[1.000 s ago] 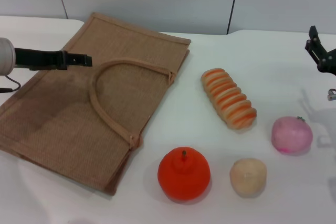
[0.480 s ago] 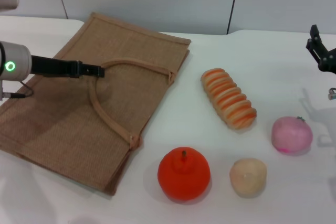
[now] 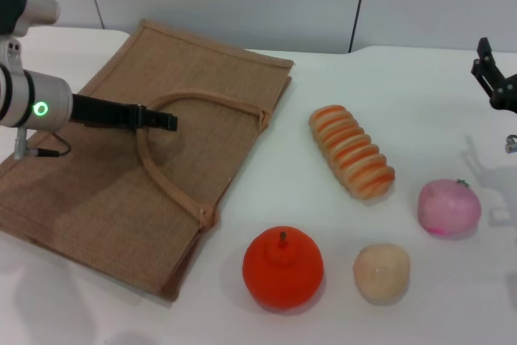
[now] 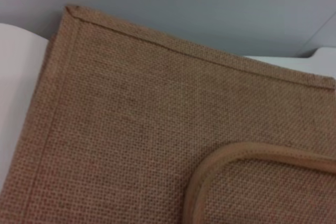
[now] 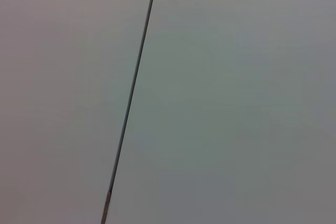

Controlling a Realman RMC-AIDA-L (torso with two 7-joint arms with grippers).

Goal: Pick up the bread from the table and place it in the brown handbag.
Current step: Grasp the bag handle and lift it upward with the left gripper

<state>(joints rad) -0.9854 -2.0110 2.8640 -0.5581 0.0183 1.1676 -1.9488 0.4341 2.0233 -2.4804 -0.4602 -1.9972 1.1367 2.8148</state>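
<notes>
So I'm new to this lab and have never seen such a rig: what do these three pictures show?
A two-armed robot is photographed by its own cameras. The head camera looks down on a white table. The left gripper hovers over the handle of a flat brown handbag; nothing is held. The right gripper waits at the far right edge. Beside the bag lie a striped bread, an orange-red fruit, a beige bun and a pink round fruit. The left wrist camera shows the bag's weave and strap close up. The right wrist camera sees only a grey wall.
</notes>
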